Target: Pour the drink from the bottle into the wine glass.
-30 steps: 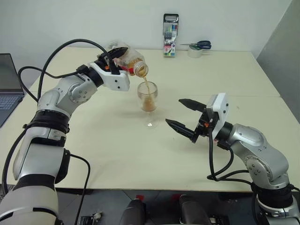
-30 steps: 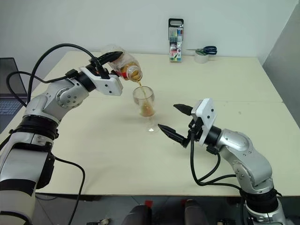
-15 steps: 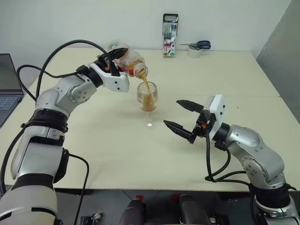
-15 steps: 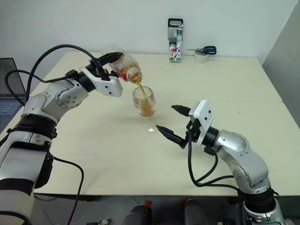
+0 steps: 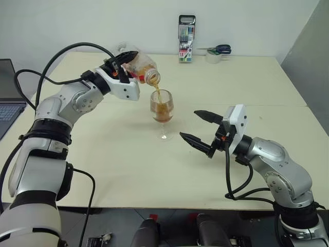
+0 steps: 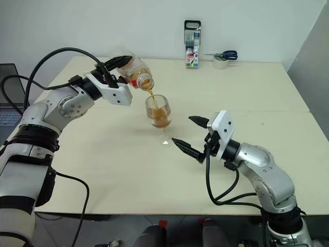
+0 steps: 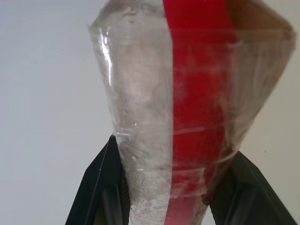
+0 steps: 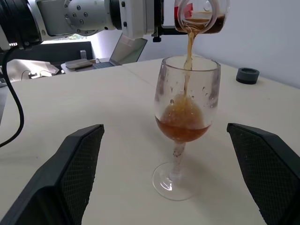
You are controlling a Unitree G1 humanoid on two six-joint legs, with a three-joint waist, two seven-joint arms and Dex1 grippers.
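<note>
My left gripper [image 5: 129,59] is shut on the clear bottle [image 5: 142,70] with the red label strip, holding it tilted mouth-down over the wine glass [image 5: 162,109]. A thin stream of the tea-coloured drink [image 5: 158,95] falls from the bottle's mouth into the bowl, which is partly filled. The glass stands upright on the table. My right gripper [image 5: 189,124] hangs open just right of the glass, apart from it, its fingers [image 8: 77,164] spread wide and pointing toward the wine glass [image 8: 186,117]. In the left wrist view the black fingers [image 7: 101,187] clamp the bottle [image 7: 187,117].
A clear case of coloured markers [image 5: 187,38], scissors [image 5: 220,49] and a tape roll [image 5: 213,57] sit at the table's far edge. A laptop [image 5: 7,98] lies at the left. The pale table [image 5: 128,164] is bare in front of the glass.
The drink has kept flowing and its level in the glass has risen a little. Both grippers have held their places.
</note>
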